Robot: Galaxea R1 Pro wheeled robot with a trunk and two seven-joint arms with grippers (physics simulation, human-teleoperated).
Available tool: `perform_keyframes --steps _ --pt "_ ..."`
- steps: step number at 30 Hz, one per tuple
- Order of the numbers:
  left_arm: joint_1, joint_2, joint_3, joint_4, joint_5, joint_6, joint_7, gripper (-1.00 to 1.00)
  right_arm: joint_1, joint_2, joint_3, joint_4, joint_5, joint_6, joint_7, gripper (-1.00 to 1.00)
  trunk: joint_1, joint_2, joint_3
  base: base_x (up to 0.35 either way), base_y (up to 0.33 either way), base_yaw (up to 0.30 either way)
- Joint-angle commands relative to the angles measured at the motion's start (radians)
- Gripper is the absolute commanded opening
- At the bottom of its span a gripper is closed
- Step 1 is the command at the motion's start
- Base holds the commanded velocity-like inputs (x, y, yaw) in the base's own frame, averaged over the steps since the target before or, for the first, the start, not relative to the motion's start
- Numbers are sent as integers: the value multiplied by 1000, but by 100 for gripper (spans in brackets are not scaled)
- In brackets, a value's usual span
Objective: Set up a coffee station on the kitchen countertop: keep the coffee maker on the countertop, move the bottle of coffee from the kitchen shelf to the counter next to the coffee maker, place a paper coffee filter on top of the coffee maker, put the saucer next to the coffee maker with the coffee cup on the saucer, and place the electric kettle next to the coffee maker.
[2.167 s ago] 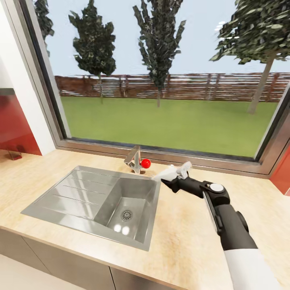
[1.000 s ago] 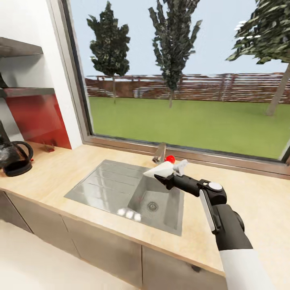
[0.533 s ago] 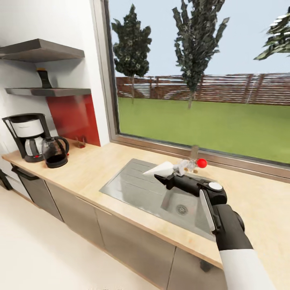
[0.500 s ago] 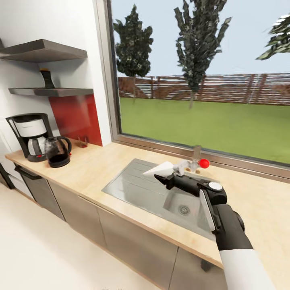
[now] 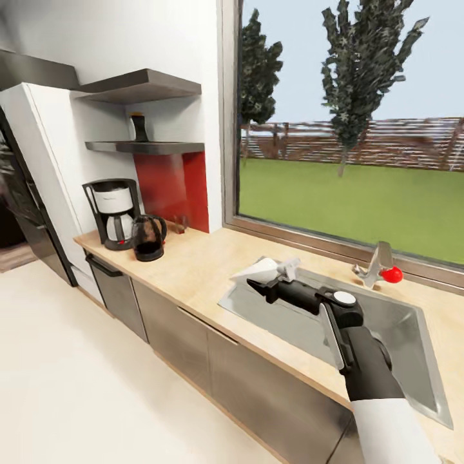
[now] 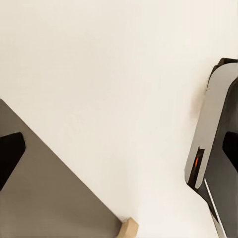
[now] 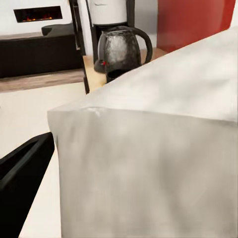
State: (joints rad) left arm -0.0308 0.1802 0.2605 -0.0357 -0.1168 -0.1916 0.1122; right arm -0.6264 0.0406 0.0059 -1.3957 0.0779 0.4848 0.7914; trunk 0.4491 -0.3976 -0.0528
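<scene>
The coffee maker [image 5: 115, 211] stands at the far left end of the kitchen countertop [image 5: 193, 270], with the electric kettle [image 5: 149, 237] right beside it. The bottle of coffee [image 5: 138, 127] stands on the kitchen shelf [image 5: 147, 147] above them. My right gripper [image 5: 270, 281] hovers over the sink's near corner, shut on the white paper coffee filter [image 5: 259, 270]. In the right wrist view the paper coffee filter [image 7: 158, 148] looms large, a black finger [image 7: 22, 186] lies beside it, and the electric kettle [image 7: 120, 48] and coffee maker [image 7: 106, 11] are beyond. A left finger [image 6: 9, 156] shows over the floor.
A steel sink [image 5: 361, 325] with a faucet [image 5: 376, 264] and red knob [image 5: 391, 274] lies below the big window. Grey cabinet fronts [image 5: 193, 341] run under the counter. A red backsplash [image 5: 174, 190] backs the corner; a tall dark appliance [image 5: 29, 212] stands at the left.
The whole view has swung left: coffee maker, kettle and shelves now sit nearer the middle and the sink has slid right. My right gripper still holds the filter the same way.
</scene>
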Motion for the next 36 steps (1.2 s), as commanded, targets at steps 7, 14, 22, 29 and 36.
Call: perform_keyframes --steps 7,14,22,29,36 --pt "-1 -1 7 2 -11 -4 3 100 -1 1 -1 -2 8 5 6 -100 1 -2 -2 95 338 263" --pt "-1 0 8 2 -11 -3 3 100 -1 1 -2 -2 8 5 6 -100 1 -2 -2 96 338 63" --pt "-1 -5 8 2 -11 -5 3 100 -1 1 -3 -2 8 5 5 -100 1 -2 -2 96 338 3" --pt "-1 -10 8 2 -11 -5 3 100 -1 1 -2 -2 8 5 5 -100 1 -2 -2 96 338 0" --pt "-1 -11 8 2 -11 -7 3 100 -1 1 -2 -2 8 5 5 -100 1 -2 -2 113 338 0"
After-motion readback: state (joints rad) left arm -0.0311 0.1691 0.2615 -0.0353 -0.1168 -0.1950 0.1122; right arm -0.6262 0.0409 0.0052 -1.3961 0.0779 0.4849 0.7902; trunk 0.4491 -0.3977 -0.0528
